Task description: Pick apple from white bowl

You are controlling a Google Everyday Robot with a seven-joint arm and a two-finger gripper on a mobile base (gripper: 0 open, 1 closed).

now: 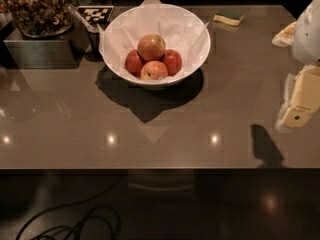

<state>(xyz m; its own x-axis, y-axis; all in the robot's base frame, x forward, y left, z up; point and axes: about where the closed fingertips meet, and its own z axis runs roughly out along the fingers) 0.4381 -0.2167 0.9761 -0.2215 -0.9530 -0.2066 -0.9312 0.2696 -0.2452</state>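
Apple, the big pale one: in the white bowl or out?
In: the apple sits atop three other apples inside the white bowl. The pincer hangs far right, apart.

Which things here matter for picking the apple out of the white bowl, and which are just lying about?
Job: apple, top of the pile; white bowl; tool, at the right edge, away from the bowl.
Lying about: three other apples, sponge, snack tray, checkered marker.

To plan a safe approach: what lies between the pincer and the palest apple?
In the camera view, the pincer hangs at the right edge. Between it and the apple lies bare table, then the near wall of the white bowl.
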